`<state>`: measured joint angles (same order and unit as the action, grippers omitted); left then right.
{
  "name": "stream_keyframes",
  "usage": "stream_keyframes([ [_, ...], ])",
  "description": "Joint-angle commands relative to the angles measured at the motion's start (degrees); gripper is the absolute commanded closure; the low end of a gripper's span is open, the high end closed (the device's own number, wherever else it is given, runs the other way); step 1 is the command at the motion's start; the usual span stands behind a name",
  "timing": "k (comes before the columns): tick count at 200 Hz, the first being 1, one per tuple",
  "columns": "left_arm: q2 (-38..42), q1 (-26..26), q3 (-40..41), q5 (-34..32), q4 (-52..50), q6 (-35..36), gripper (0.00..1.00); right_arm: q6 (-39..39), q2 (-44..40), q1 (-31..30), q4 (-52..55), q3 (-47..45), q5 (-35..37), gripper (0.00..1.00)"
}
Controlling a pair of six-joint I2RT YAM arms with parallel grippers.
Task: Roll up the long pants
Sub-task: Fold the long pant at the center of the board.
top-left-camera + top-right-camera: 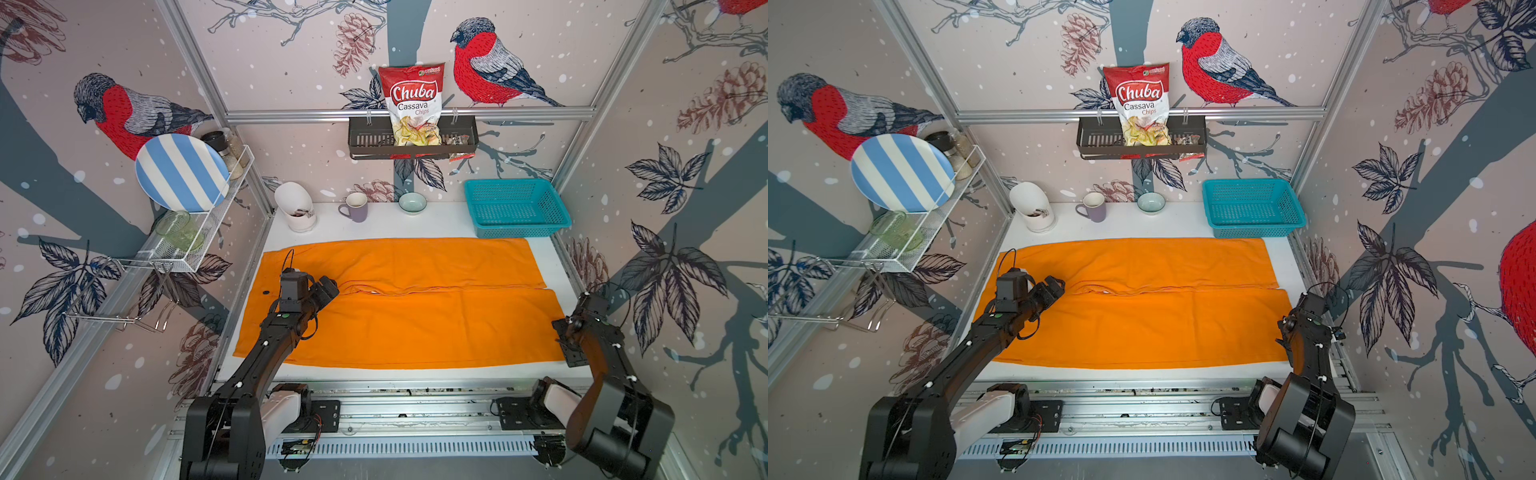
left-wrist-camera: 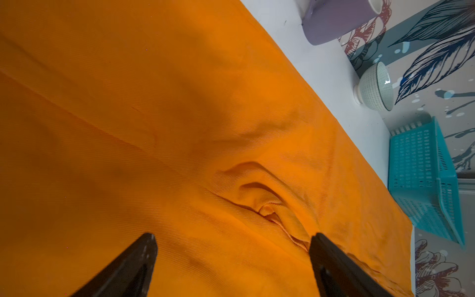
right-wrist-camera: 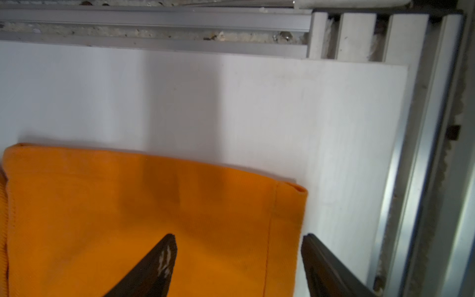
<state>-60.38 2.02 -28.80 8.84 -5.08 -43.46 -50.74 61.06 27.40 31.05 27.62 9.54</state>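
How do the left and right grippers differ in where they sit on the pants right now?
The left gripper is over the long pants near the wrinkled crotch, both fingers above cloth. The right gripper is at the near leg's hem: one finger over cloth, one over bare table. Both stand open, holding nothing.

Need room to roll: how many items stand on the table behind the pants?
4: white holder far left, purple mug, pale bowl, teal basket far right. None seems hidden.

Left arm (image 1: 266, 349) far forward, left hand (image 2: 232, 237) wide open; right arm (image 1: 598, 353) folded close, right hand (image 3: 239, 236) open.
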Motion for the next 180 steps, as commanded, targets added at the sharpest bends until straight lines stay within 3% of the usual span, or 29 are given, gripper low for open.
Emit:
stream_keyframes([
  [1,0.6,-0.1,0.1,0.3,2.1,1.0,0.05,0.9,0.6,-0.1,-1.7,-0.8,1.6,0.19],
  [63,0.1,-0.1,-1.1,-3.0,-1.6,-0.7,0.05,-1.5,3.9,0.0,-2.2,-2.0,2.1,0.17],
  [91,1.3,-0.2,-4.7,-15.1,-14.6,-7.6,0.05,-0.5,3.9,0.1,-3.2,-1.9,1.9,0.27],
  [111,3.4,-0.2,-6.7,-23.6,-25.2,-14.0,0.05,-0.1,2.1,0.2,-3.4,-2.0,1.5,0.49],
  [146,10.1,-0.2,-6.5,-39.8,-41.9,-28.2,0.04,0.6,-0.9,0.1,-3.3,-1.8,1.0,0.56],
  [180,8.3,-4.7,-5.0,-46.0,-45.6,-30.5,0.05,0.6,-1.1,0.1,-3.6,-2.2,-0.5,0.60],
])
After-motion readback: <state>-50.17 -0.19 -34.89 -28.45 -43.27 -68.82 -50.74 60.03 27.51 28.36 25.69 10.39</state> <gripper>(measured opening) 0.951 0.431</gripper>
